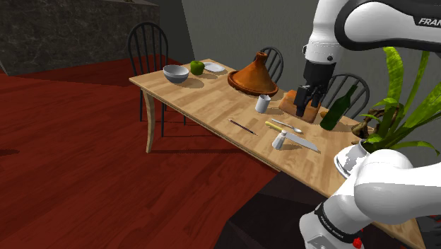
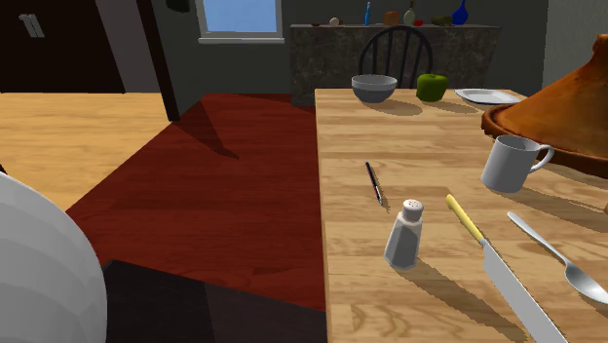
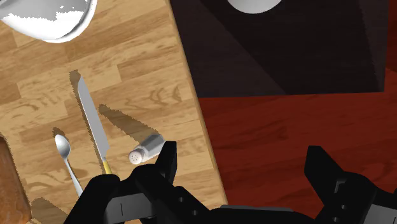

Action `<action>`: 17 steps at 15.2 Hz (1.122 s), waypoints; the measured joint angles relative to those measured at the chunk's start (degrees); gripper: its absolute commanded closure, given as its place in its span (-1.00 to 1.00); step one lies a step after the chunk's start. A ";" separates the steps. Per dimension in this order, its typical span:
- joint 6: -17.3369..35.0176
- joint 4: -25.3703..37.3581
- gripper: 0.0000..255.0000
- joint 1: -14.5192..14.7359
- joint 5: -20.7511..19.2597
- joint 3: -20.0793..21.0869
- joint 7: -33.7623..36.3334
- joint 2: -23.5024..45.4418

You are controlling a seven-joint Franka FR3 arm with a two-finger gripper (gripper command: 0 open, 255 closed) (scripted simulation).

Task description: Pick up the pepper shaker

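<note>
warm plank counter (image 1: 212, 102) over a dark red floor (image 1: 85, 170), set with a bowl, a mug (image 2: 512, 163) and a brown domed pot at the far end. the pepper shaker (image 2: 405, 234) stands upright near the counter's edge, just to the left of the yellow-handled knife (image 2: 497, 273) in the second exterior view, with a spoon (image 2: 557, 258) further right and a pen (image 2: 374, 182) beyond it.

my tool (image 3: 242, 159) is spread wide and holds nothing. in the shoulder view it hangs well above the counter, off to the right of the shaker, near a green bottle (image 1: 339, 106). from the wrist camera the shaker sits just outside one finger (image 3: 168, 153), not between the two, and the gap between them looks down past the counter edge at the floor.

what worries me: if i drop from this line, that finger comes down on the cap and not around it. the shaker is tall and narrow, so i judge it tips easily, and this close to the edge it could roll off. the knife blade lies near enough that a finger could land on it and skew the closing grip. i'd centre over the shaker before descending.
</note>
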 measured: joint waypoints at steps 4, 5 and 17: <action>4.22 -3.59 -1.00 -0.39 -2.09 -2.40 -3.09 -0.84; 5.92 -4.87 -1.00 -0.52 -2.89 -3.32 -4.32 -1.10; 34.54 -17.45 -1.00 -4.00 -14.98 -19.57 -21.40 5.51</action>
